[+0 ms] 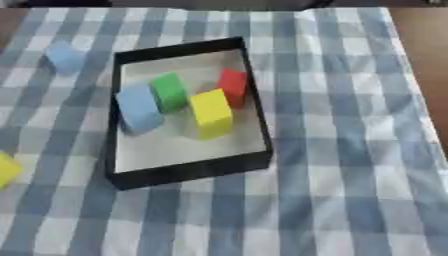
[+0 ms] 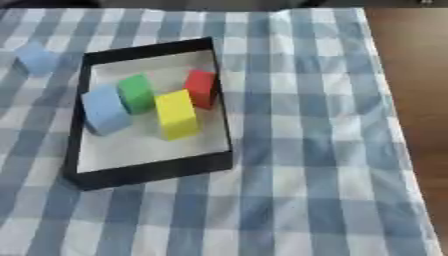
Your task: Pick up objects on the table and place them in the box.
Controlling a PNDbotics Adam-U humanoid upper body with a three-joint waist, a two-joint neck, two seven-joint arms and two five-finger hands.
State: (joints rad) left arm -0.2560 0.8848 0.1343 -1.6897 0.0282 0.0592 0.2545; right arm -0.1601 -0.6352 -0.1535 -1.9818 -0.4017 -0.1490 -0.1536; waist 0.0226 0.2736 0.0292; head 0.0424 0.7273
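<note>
Blocks lay in two groups when you paused here. At the far left edge a yellow block (image 1: 7, 170) sat on the checked cloth (image 1: 350, 150), only part of it in the left eye view and none of it in the right. Further back on the left, a light blue block (image 1: 65, 56) rested on the cloth, near the box's far left corner but apart from it. The black box (image 1: 188, 170) with its pale floor stood left of centre, and it already held four pieces: a second light blue block (image 1: 138, 108) against the left wall, a green block (image 1: 169, 92) just beside it, a yellow block (image 1: 211, 113) in the middle, and a red block (image 1: 233, 87) near the right wall. To the right the cloth ran out to the bare brown table (image 2: 411, 75).

Neither of your hands showed in either view, so I could not tell whether they were spread or closed.

By my reading, two pieces were left to fetch. The near half of the box floor was free, so it would have been wise to lower the next block there, well clear of the four inside, and to come over the wall rather than brush it.
</note>
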